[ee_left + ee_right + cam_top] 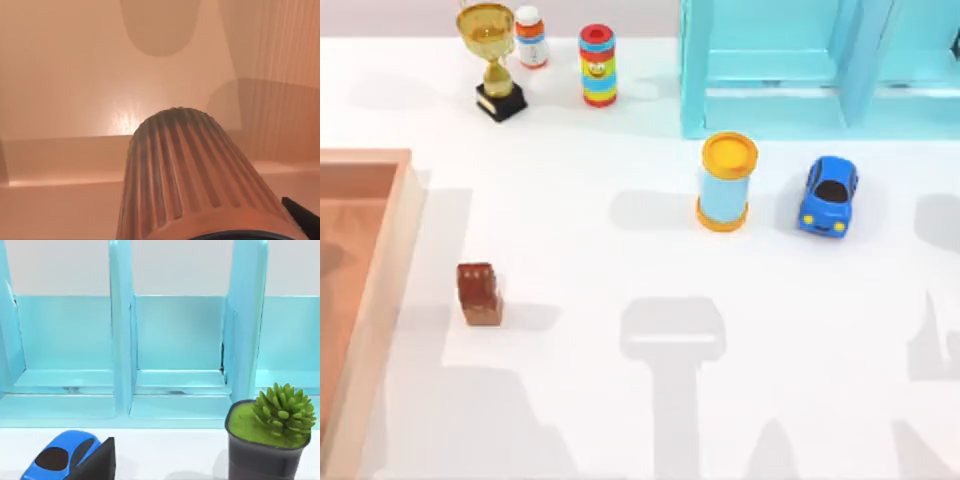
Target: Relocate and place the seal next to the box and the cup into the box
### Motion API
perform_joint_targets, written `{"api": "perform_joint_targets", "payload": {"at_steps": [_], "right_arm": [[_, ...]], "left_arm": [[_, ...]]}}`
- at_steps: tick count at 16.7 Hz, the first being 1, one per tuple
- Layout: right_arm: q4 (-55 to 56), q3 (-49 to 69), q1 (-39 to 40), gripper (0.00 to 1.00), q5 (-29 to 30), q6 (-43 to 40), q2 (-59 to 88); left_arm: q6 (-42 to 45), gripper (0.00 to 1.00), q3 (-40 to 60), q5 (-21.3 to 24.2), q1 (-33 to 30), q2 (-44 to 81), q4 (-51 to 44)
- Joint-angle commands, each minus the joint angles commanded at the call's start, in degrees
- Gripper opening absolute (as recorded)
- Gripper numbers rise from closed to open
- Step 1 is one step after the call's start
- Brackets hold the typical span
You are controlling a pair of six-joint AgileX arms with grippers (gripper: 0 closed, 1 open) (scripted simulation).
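Overhead, seal (479, 293) beside box (402, 235); wrist, cup (192, 175)

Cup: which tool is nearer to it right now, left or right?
Left. The left tool is right at the cup, above the box floor; the right tool faces the turquoise shelf beside the blue car, far off.

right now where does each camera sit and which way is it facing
Top view: above the table, looking down on the seal beside the box.
Left wrist view: on the left arm, facing into the box, the ribbed cup close in front.
Right wrist view: on the right arm, facing the turquoise shelf; a dark finger shows.
Top and right wrist views share the blue car.
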Motion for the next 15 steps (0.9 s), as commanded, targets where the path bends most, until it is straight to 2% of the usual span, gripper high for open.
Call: {"api": "perform_joint_targets", "payload": {"at_steps": [11, 15], "right_arm": [[0.00, 0.00, 0.00, 1.00, 0.00, 0.00, 0.00], [0.00, 0.00, 0.00, 1.00, 0.00, 0.00, 0.00]], "left_arm": [[0.75, 0.00, -9.34, 0.10, 0.91, 2.53, 11.79], [0.83, 0.00, -9.87, 0.08, 0.95, 2.70, 12.37]]}}
